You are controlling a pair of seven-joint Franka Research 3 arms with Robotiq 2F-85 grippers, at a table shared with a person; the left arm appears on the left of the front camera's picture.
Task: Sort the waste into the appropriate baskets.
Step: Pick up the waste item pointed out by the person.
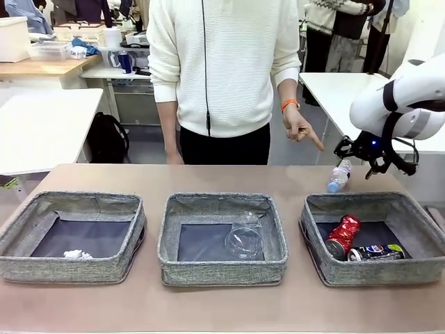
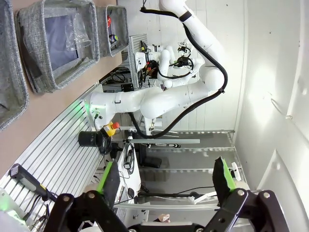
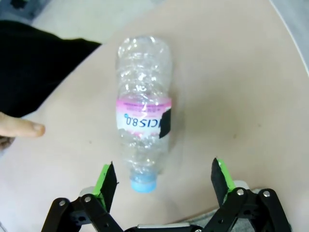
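Grey woven baskets sit 3 in a row: paper wad (image 1: 78, 255) in the left basket (image 1: 42, 263), plastic cup (image 1: 244, 240) in the middle basket (image 1: 221, 268), 2 cans (image 1: 353, 242) in the right basket (image 1: 327, 268). Behind it lies the bottle (image 3: 143, 113), where a person's hand (image 1: 300, 129) points. Both the left gripper (image 2: 166, 180) and right gripper (image 3: 164, 182) are spread open and empty; the right should straddle the bottle's ribbed body squarely before squeezing.

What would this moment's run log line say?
right tool: open, above bottle lying on table | person's hand: pointing at bottle | left tool: open, off table
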